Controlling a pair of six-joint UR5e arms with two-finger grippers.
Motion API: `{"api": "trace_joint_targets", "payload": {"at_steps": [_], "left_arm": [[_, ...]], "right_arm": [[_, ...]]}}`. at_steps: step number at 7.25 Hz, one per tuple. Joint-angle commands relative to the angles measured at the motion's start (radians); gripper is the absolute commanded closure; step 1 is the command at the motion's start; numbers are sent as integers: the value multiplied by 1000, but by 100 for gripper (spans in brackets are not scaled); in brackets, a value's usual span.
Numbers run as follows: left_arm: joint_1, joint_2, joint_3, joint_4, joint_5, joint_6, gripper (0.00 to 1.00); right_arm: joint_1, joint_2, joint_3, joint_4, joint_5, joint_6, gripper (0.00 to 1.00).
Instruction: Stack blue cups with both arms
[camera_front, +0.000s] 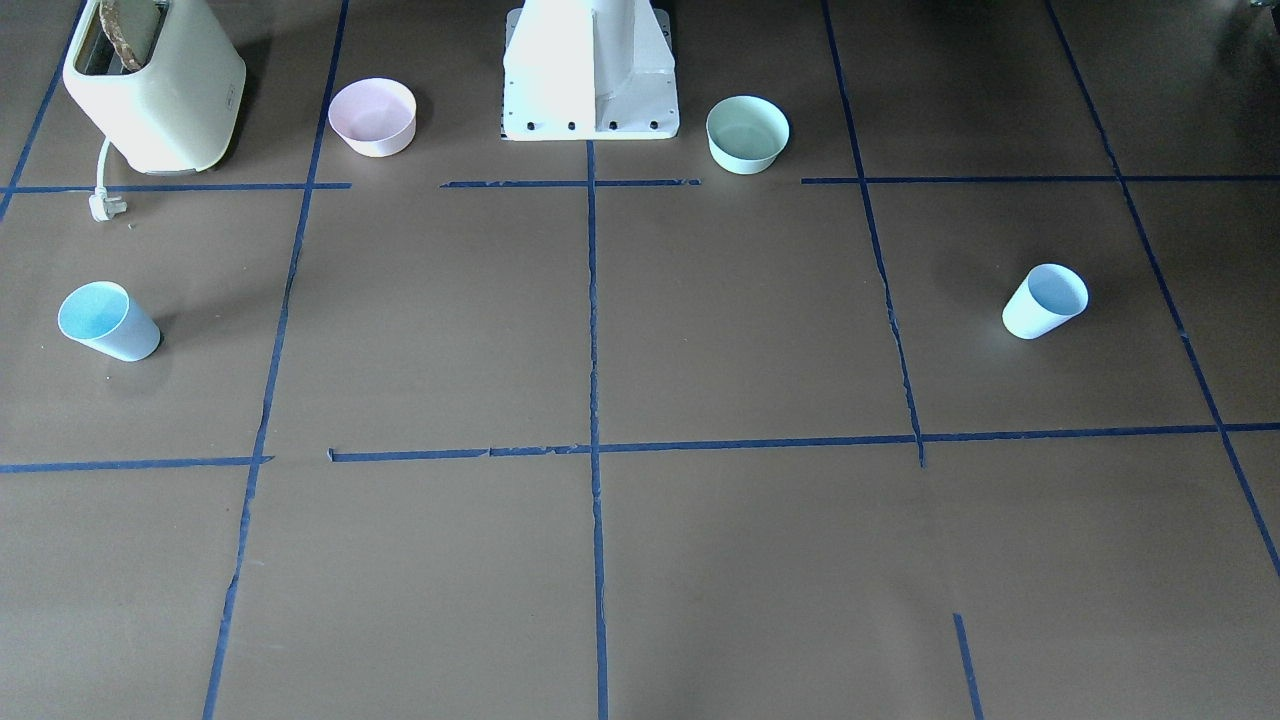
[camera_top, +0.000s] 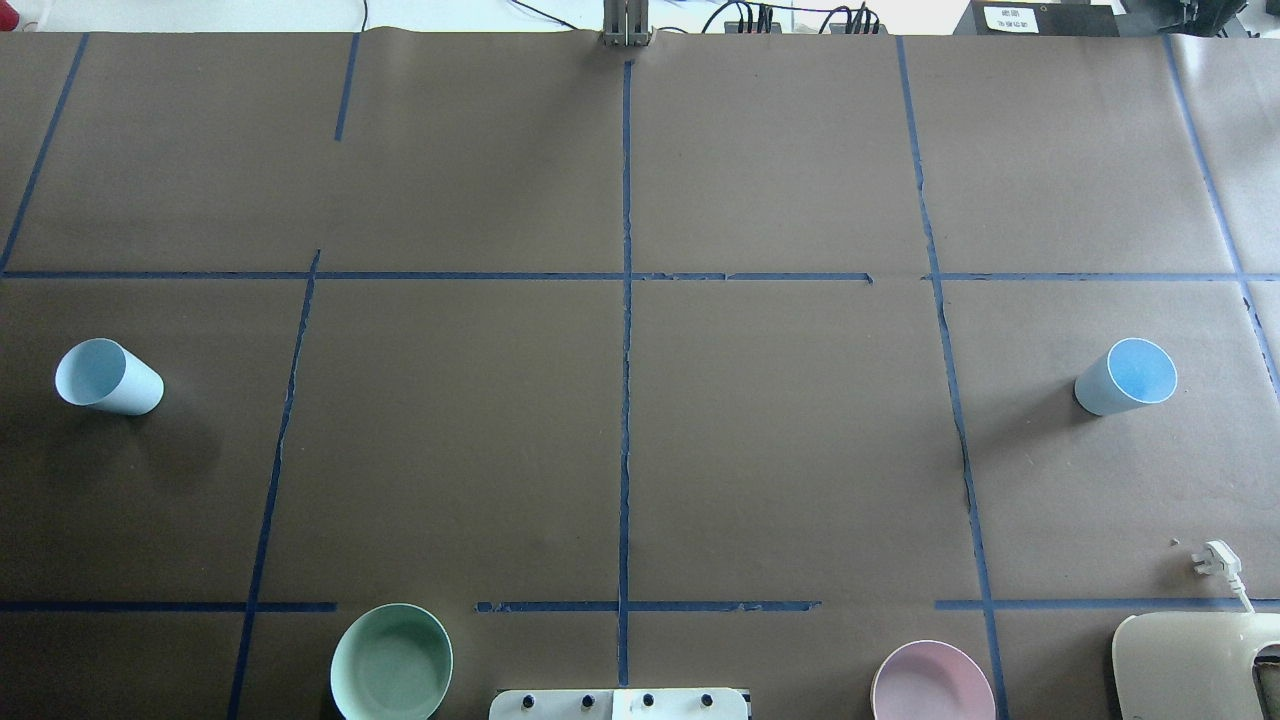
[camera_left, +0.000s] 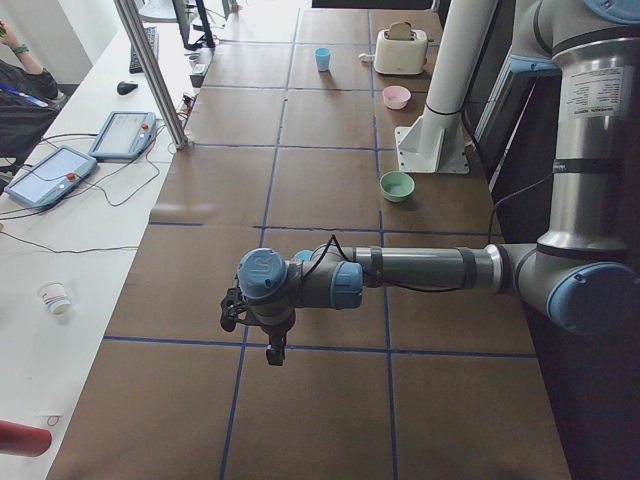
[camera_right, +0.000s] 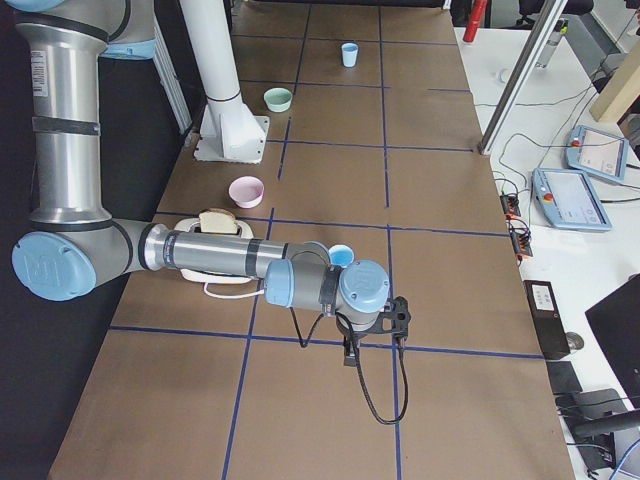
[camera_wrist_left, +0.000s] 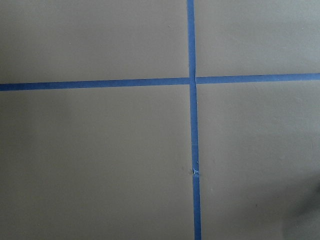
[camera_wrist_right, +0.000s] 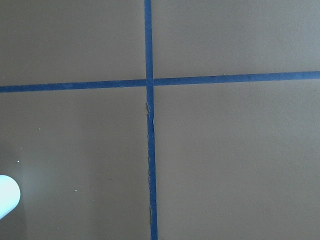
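Two pale-blue cups stand upright and far apart on the brown table. One cup (camera_top: 108, 376) is at the robot's left, on the right in the front view (camera_front: 1045, 301). The other cup (camera_top: 1126, 376) is at the robot's right, on the left in the front view (camera_front: 108, 321). My left gripper (camera_left: 272, 350) shows only in the exterior left view, hanging above the table. My right gripper (camera_right: 350, 352) shows only in the exterior right view, close to the right cup (camera_right: 341, 255). I cannot tell whether either gripper is open or shut. Both wrist views show table and blue tape, and the right one also shows part of a pale object.
A pink bowl (camera_front: 373, 117) and a mint-green bowl (camera_front: 747, 134) sit beside the white pedestal (camera_front: 590, 70). A cream toaster (camera_front: 155, 85) holding bread stands at the robot's right rear, its plug (camera_front: 104, 205) on the table. Tablets and cables lie on the operators' side table (camera_left: 60, 170).
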Motion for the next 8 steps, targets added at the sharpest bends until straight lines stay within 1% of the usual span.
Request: {"api": "trace_joint_targets", "payload": {"at_steps": [1, 2, 4, 5, 6, 7, 8], "left_arm": [[0, 16, -5, -7, 3, 0, 0], [0, 16, -10, -9, 3, 0, 0], [3, 33, -110, -7, 0, -17, 0], [15, 43, -149, -10, -7, -67, 0], [90, 46, -215, -21, -7, -183, 0], [174, 54, -244, -76, -7, -325, 0], [258, 69, -240, -198, -1, -476, 0]], "right_arm": [[0, 2, 4, 0, 1, 1, 0], [0, 6, 4, 0, 1, 1, 0], [0, 9, 29, 0, 1, 1, 0], [0, 7, 32, 0, 1, 0, 0], [0, 9, 38, 0, 1, 0, 0], [0, 10, 40, 0, 1, 0, 0], [0, 10, 41, 0, 1, -2, 0]]}}
